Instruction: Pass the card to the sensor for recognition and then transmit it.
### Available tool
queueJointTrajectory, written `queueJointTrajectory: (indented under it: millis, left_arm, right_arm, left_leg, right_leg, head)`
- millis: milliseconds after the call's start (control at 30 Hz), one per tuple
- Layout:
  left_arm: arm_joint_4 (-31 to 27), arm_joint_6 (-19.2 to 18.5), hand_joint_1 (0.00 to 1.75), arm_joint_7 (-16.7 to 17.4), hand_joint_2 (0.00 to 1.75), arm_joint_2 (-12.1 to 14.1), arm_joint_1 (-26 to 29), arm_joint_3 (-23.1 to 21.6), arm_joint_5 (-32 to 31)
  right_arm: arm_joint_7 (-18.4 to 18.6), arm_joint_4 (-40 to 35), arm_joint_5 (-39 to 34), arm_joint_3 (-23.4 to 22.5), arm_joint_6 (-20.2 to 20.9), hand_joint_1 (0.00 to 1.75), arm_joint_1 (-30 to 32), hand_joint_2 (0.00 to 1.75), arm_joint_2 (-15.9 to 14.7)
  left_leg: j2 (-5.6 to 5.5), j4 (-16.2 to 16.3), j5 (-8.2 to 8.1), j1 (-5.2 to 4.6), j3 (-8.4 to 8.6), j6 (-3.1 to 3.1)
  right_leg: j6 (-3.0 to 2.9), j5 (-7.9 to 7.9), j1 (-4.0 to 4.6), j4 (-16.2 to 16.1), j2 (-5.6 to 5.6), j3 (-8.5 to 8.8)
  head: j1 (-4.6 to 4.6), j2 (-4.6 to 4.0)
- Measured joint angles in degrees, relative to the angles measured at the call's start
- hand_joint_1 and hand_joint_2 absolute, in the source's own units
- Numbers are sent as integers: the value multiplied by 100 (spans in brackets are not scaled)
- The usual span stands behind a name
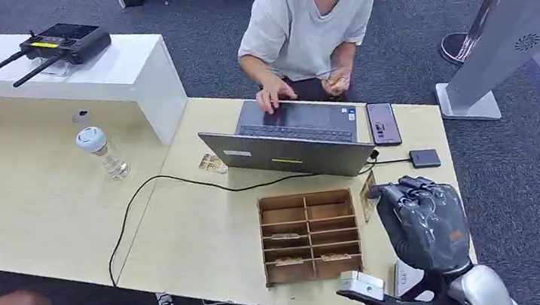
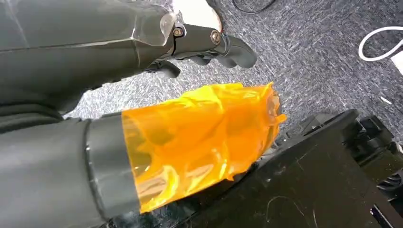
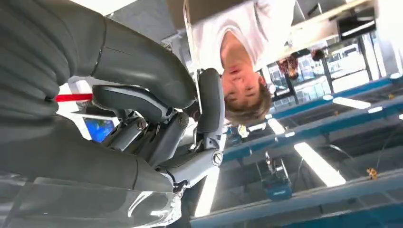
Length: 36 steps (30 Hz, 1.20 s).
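Just beyond the tray (image 1: pixel 305 196), the right hand (image 1: pixel 419 216) is pinching a card (image 1: pixel 368 194) upright, apparently readying it for the sensor (image 1: pixel 424 157) ahead.

The left hand (image 2: pixel 209 45) is hanging over the floor, its fingers curled in on nothing.

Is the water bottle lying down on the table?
No, the water bottle stands upright on the table with its cap on top, left of the laptop.

You are looking at an office: grey-blue carpet tile floor (image 1: pixel 407 47), a pale wooden desk (image 1: pixel 39 215) abutting a white counter (image 1: pixel 122 69), a person typing on a grey open laptop (image 1: pixel 292 139), and long ceiling strip lights (image 3: pixel 318 164) above glass partitions.
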Motion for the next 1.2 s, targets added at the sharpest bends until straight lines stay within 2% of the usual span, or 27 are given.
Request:
queueJointTrajectory:
  millis: [300, 600, 1200]
  left_arm:
    - [0, -74, 0, 81, 0, -4, -100, -31, -142]
    - [0, -149, 0, 151, 0, -13, -199, -151, -258]
    - [0, -236, 0, 288, 0, -48, -381, -295, -391]
  right_arm:
    - [-39, 103, 146, -219, -175, 175, -546, 175, 157]
    - [-9, 627, 271, -354, -184, 175, -1067, 175, 404]
    - [155, 1928, 380, -354, 98, 175, -1882, 175, 859]
  left_leg:
    - [0, 0, 4, 1, 1, -1]
    - [0, 0, 7, 0, 0, 3]
    - [-2, 0, 9, 0, 0, 1]
  right_leg:
    - [0, 4, 0, 1, 1, 0]
    - [1, 6, 0, 1, 0, 0]
    - [0, 8, 0, 1, 0, 0]
  head:
    - [0, 0]
    - [0, 0]
    - [0, 0]
